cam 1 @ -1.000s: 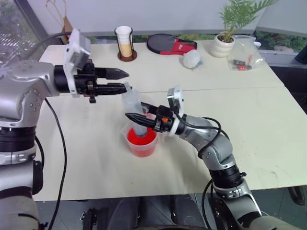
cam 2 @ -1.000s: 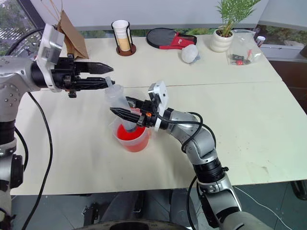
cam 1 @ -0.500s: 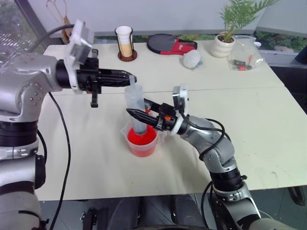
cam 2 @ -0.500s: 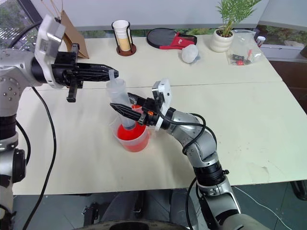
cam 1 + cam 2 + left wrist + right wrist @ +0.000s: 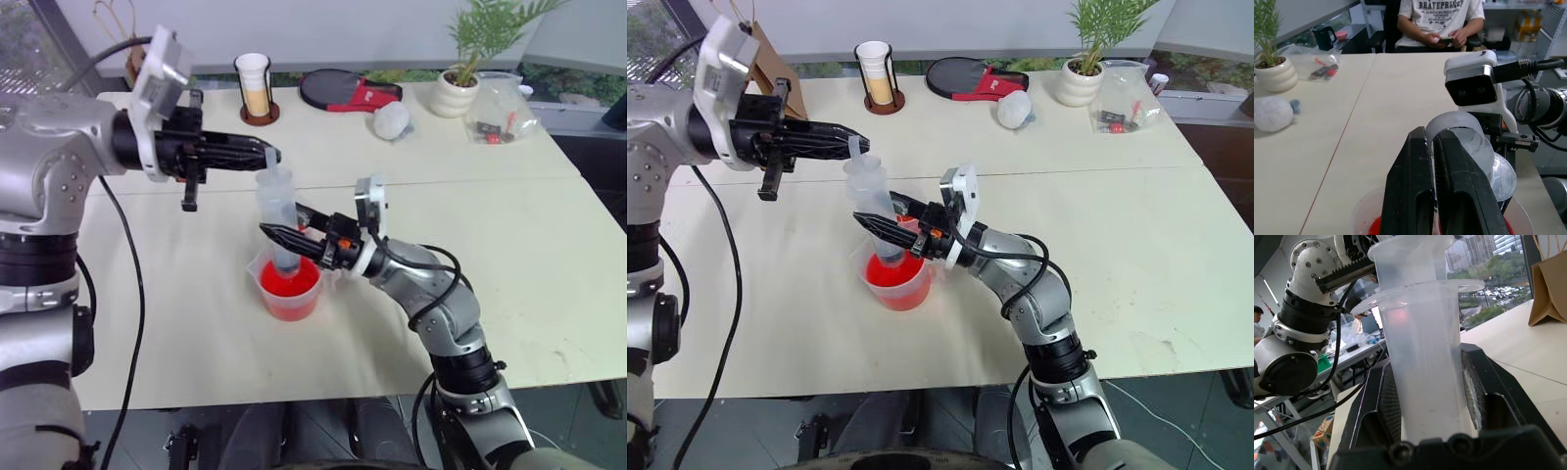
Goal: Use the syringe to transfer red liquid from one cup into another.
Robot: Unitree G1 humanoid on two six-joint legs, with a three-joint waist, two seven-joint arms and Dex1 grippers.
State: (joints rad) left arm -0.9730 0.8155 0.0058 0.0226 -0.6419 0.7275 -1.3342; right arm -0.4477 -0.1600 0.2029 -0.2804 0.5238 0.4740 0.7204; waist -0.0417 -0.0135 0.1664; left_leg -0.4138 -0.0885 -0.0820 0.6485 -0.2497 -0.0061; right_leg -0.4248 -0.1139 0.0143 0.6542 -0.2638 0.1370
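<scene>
The clear syringe [image 5: 278, 217] stands nearly upright with its tip down in the wide handled cup [image 5: 292, 304], which holds red liquid [image 5: 291, 285]. My right gripper [image 5: 278, 234] is shut on the barrel [image 5: 1425, 377], one black finger [image 5: 1375, 404] on each side. From the left, my left gripper [image 5: 269, 154] reaches in level, its fingers [image 5: 1413, 196] shut on the plunger's top end [image 5: 1462, 134]. The barrel looks cloudy; I cannot tell how much liquid is inside. The other cup is hidden.
At the table's far edge stand a white paper cup in a dark holder [image 5: 255, 88], a red-black paddle [image 5: 348, 91], a white lump [image 5: 392, 119], a potted plant [image 5: 457, 90] and a plastic bag [image 5: 500, 113]. A brown paper bag [image 5: 774, 78] leans far left. A person [image 5: 1442, 22] sits beyond the table.
The left gripper's fingers stood apart beside the plunger, then closed on its top end. Since then the left hand has risen a little. The right gripper and the cup stayed put.
</scene>
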